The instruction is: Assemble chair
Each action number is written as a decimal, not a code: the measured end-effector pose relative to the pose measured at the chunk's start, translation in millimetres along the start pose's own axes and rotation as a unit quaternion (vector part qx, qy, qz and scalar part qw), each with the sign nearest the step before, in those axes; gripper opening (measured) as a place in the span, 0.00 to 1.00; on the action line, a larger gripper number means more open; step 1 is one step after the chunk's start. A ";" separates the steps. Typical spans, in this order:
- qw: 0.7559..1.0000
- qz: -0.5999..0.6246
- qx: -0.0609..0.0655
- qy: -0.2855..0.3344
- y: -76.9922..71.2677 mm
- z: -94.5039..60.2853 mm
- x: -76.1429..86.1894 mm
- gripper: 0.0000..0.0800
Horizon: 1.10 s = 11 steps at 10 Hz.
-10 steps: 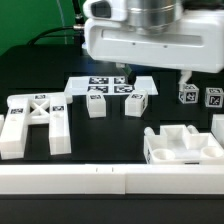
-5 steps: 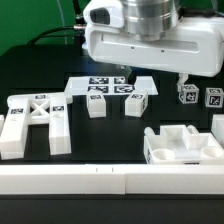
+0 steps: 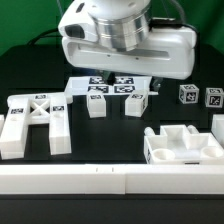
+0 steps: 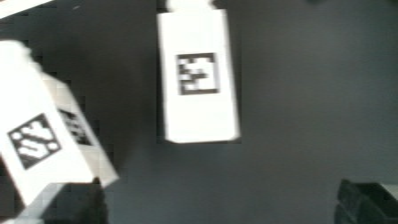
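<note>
On the exterior view's left, the X-braced frame [image 3: 35, 118] lies untouched. Our gripper [image 4: 217, 205] has swung leftward over a tagged slab [image 4: 199, 75], jaws spread wide and pinching nothing, so we judge a pick comes next. Bare table flanks the slab. Rightward sit the notched block [image 3: 183, 143] and small cubes [image 3: 187, 95].

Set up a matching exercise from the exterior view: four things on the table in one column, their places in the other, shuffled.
Things
1. X-braced frame
2. notched block
3. marker board
4. small cubes

Places
A. at the back, on the exterior view's far right
B. on the exterior view's left
C. at the back, in the middle
D. at the front, on the exterior view's right

Pairs: 1-B, 2-D, 3-C, 4-A
</note>
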<state>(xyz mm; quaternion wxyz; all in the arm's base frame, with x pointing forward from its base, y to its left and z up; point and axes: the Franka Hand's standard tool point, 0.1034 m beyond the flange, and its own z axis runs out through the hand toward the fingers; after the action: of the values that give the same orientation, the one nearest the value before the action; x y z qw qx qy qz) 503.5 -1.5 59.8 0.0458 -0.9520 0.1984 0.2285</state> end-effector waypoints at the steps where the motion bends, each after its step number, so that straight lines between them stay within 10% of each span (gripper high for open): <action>1: 1.000 0.002 0.000 -0.001 2.4 0.7 -1.4 0.81; 11: 0.973 0.000 -0.035 -0.227 12.1 17.2 -2.6 0.81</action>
<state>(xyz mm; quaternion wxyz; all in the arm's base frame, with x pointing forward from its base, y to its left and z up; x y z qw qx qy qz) 489.3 -8.6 45.7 0.0562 -0.8765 0.1744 0.4451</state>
